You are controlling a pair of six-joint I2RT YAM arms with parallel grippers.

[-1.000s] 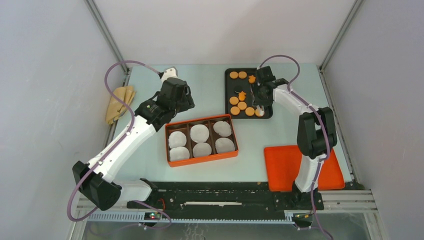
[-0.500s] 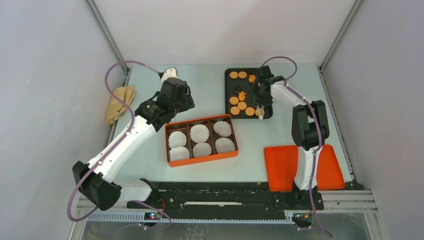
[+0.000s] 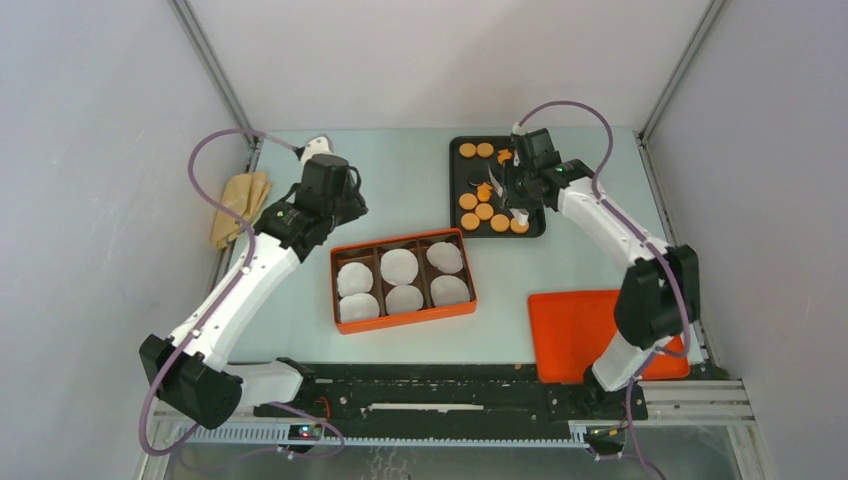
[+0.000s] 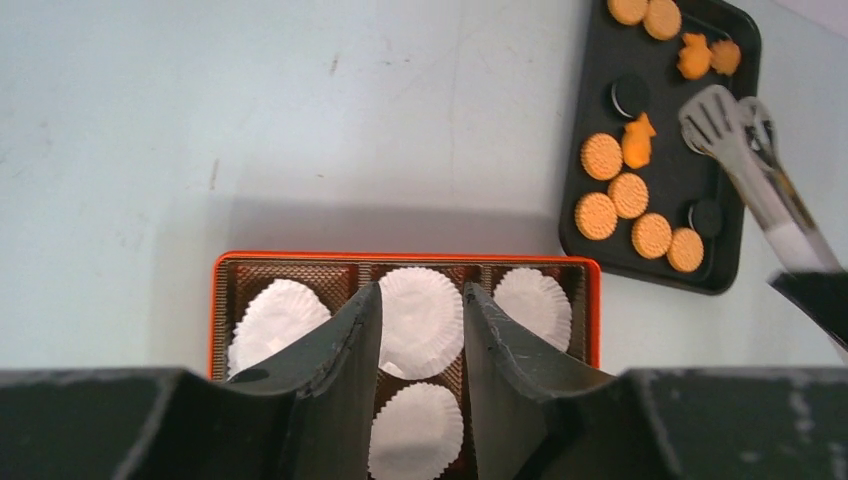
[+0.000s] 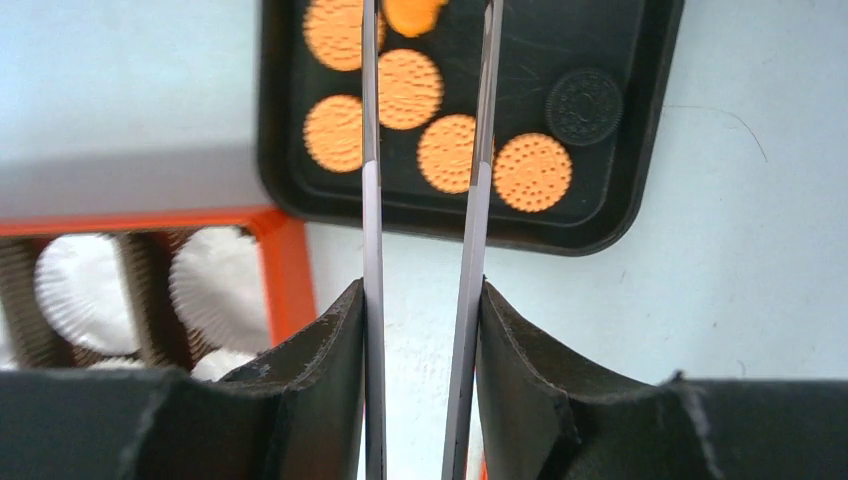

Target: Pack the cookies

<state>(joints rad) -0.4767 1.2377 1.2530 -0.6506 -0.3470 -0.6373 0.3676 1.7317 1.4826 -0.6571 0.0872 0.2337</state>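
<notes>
The cookies (image 3: pixel 484 212), round orange discs, a few odd orange shapes and some black ones, lie on a black tray (image 3: pixel 457 178) at the back; they also show in the left wrist view (image 4: pixel 628 195) and the right wrist view (image 5: pixel 446 152). My right gripper (image 3: pixel 516 197) is shut on metal tongs (image 4: pixel 745 170), whose two blades (image 5: pixel 371 150) reach over the tray's cookies with nothing between them. My left gripper (image 4: pixel 420 295) is open and empty above the orange box (image 3: pixel 400 321), which holds white paper liner cups (image 3: pixel 399 266) and no cookies.
An orange lid (image 3: pixel 600 335) lies at the front right, partly under the right arm. A tan cloth (image 3: pixel 238 205) lies at the table's left edge. Grey walls close in the left, back and right.
The left gripper has drawn back to the left, away from the box. The right arm's elbow has swung out to the right, and the tongs now angle over the tray's middle.
</notes>
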